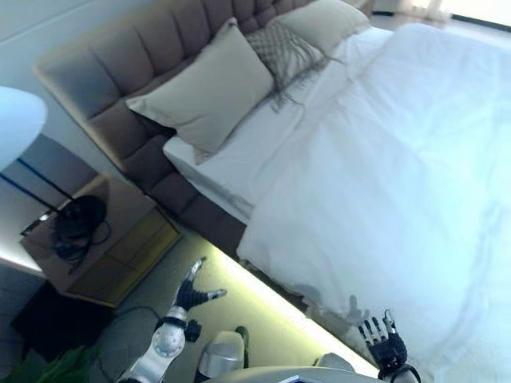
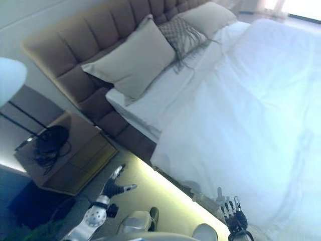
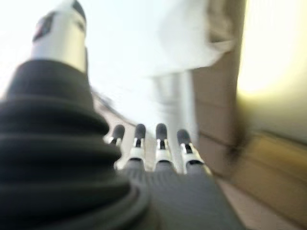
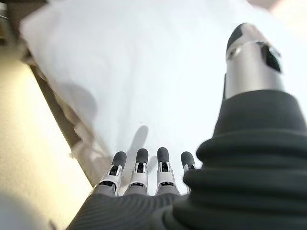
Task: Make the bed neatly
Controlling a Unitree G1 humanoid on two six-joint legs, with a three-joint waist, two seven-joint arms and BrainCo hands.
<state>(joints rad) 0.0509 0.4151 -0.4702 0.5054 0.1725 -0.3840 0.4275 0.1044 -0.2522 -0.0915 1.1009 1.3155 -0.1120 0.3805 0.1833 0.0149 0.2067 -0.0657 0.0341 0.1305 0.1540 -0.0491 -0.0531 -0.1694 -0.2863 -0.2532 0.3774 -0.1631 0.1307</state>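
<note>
A white duvet [image 1: 399, 159] covers most of the bed and hangs over its near side. Above it lie a white sheet [image 1: 239, 152], a large beige pillow [image 1: 211, 88], a second beige pillow [image 1: 327, 20] and a grey fringed cushion [image 1: 279, 52] against the padded headboard [image 1: 136, 64]. My left hand [image 1: 192, 294] is open over the floor beside the bed, holding nothing. My right hand [image 1: 385, 345] is open at the duvet's hanging edge, fingers straight; the duvet [image 4: 144, 72] shows just past them in the right wrist view.
A wooden nightstand [image 1: 120, 239] with a dark bundle of cables [image 1: 76, 223] stands left of the bed. A white lampshade [image 1: 16, 120] is at the far left. A lit strip of floor [image 1: 263, 303] runs along the bed base.
</note>
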